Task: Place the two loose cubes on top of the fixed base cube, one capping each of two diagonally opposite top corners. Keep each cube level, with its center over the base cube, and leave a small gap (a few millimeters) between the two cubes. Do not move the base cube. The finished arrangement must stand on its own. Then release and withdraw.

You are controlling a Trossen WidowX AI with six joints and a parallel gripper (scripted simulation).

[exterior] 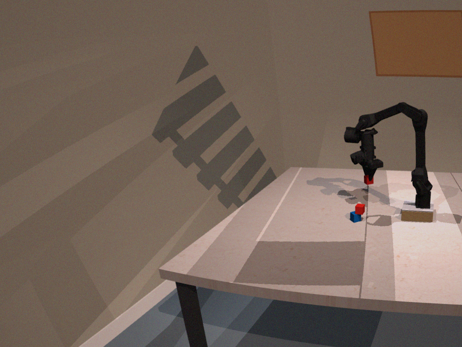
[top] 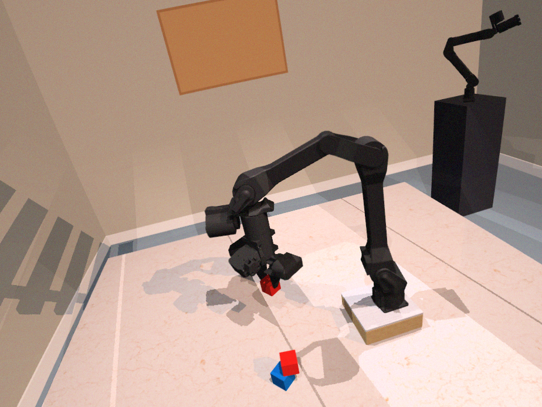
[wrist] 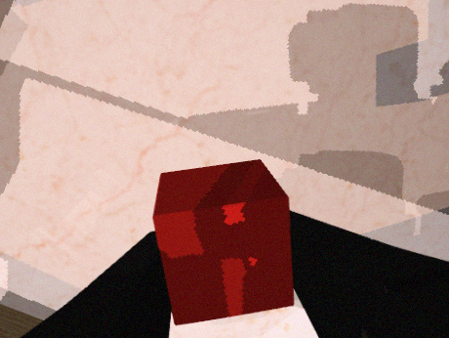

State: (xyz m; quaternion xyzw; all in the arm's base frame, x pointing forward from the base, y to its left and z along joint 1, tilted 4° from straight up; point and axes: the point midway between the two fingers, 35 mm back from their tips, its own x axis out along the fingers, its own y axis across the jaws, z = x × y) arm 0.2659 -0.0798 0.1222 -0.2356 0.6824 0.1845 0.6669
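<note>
1. Gripper (top: 268, 277) status: my jaws are pinching a red cube (top: 270, 285) between them, one black finger (wrist: 371, 288) pressing on each side of it in the wrist view.
2. I am holding this red cube clear of the table (exterior: 306, 261); in the exterior view it is hanging above the marble surface with its shadow lying below it.
3. My arm (top: 306, 162) is arching up from its base block (top: 394, 326) and bending down so that the gripper is pointing at the table.
4. Second red cube (top: 288, 362): it is sitting on the blue base cube (top: 282, 380), well apart from my gripper and nearer the front edge of the table.
5. That second red cube is resting off-centre, overhanging the blue base cube toward one upper corner and covering only part of its top face.
6. I am carrying the held cube between the base block and the stacked pair, farther back on the table than both.
7. Background items: an orange panel (top: 222, 43) is hanging on the wall, and a second dark arm (top: 464, 57) is standing on a black pedestal (top: 466, 153) beyond the table.
</note>
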